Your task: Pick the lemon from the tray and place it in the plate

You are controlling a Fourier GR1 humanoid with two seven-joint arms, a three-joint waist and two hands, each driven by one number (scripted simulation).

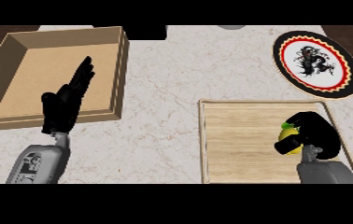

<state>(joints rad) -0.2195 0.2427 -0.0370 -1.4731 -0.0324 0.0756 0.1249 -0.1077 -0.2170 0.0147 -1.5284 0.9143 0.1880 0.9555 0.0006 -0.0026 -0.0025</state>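
The right hand (312, 133) curls its fingers round the lemon (289, 135) over the right side of the light wooden tray (241, 143), hiding most of the fruit, so its long axis cannot be told. The dragon-patterned plate (314, 63) lies beyond the tray's far right corner, up and slightly right of the hand. The left hand (66, 101) rests with fingers straight over the cardboard box (69, 73), well apart

The black left hand (63, 104) stood open, fingers straight and pointing up and away from its grey forearm (40, 163). The black right hand (314, 133) curled shut around a yellow lemon (289, 135), which showed at its thumb side, above the grey right forearm (325, 172).
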